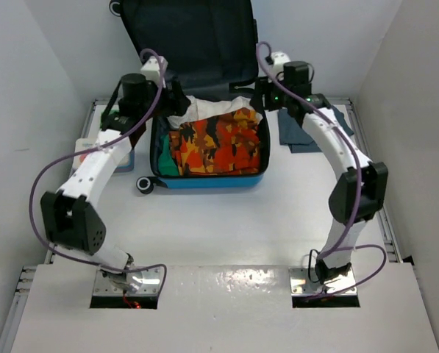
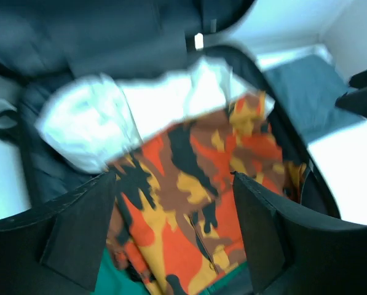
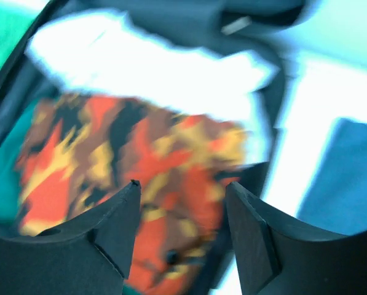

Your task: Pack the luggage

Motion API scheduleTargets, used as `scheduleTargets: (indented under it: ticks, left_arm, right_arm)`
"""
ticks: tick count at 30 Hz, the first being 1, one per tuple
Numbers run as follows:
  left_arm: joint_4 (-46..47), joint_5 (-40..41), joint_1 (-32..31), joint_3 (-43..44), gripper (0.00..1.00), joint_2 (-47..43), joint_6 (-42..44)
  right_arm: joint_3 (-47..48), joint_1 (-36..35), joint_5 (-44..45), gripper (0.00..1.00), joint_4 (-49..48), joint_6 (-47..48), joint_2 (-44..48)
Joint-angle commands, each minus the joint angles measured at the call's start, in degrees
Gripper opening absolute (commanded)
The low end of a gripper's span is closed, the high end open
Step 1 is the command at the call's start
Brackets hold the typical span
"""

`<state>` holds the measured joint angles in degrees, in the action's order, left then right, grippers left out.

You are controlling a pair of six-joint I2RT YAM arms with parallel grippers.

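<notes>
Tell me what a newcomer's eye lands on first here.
The orange camouflage garment blazes out of the open luggage at the table's middle, with a white cloth bunched along its far edge. Both arms arch in from the sides. The left gripper and right gripper hang open over the far corners of the packed half.

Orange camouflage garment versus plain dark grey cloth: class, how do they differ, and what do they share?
The orange camouflage garment is patterned in orange, yellow and black; the plain dark grey cloth is one colour. The garment lies inside the open blue suitcase; the cloth lies outside it on the white table. Both are soft fabric.
</notes>
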<state>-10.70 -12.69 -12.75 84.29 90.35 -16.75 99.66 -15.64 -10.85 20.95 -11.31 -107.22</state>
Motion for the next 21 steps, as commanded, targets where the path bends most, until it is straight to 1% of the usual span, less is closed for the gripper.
scheduleTargets:
  ticks: [1,3,4,5,7,9,10,14,15,19,21]
  left_arm:
    - [0.2,5.0,0.2,0.5,0.81,-5.1,3.3]
    - [-1.9,7.0,0.2,-0.1,0.81,-7.2,3.3]
    - [-2.4,7.0,0.7,-0.1,0.81,-7.7,3.3]
    - [-2.4,7.8,1.5,-1.5,0.81,-8.3,3.3]
    - [-2.9,8.4,2.0,-2.3,0.82,-9.0,3.3]
    - [-3.4,8.4,4.0,-2.8,0.82,-9.6,2.7]
    - [-3.5,8.4,4.1,-2.8,0.82,-9.6,2.7]
    - [-3.5,7.3,6.2,-3.4,0.82,-8.3,1.5]
    - [-3.5,6.7,6.9,-3.4,0.82,-8.3,0.9]
    - [-3.5,5.5,7.5,-3.4,0.82,-6.2,-0.2]
    - [-3.5,5.0,8.0,-3.4,0.82,-5.7,-1.0]
  right_arm:
    - [-1.8,3.9,14.2,0.59,-0.9,2.5,1.5]
    - [-2.5,4.8,18.8,0.63,0.0,6.1,0.4]
    - [-2.6,7.1,19.9,0.64,0.2,6.6,-0.8]
    - [-2.6,7.5,20.3,0.69,0.6,8.4,-2.2]
    - [-0.5,9.6,19.9,0.74,2.9,9.8,-4.7]
    - [0.5,10.8,18.6,0.80,4.4,10.2,-7.7]
    - [2.1,11.3,18.1,0.81,4.4,10.0,-10.4]
    - [4.1,12.1,17.4,0.89,3.4,10.5,-15.5]
    - [4.9,12.2,17.3,0.92,3.3,10.3,-16.3]
    - [7.5,12.8,17.2,0.98,4.1,8.4,-22.1]
    - [7.2,12.9,18.1,0.98,3.9,8.0,-24.2]
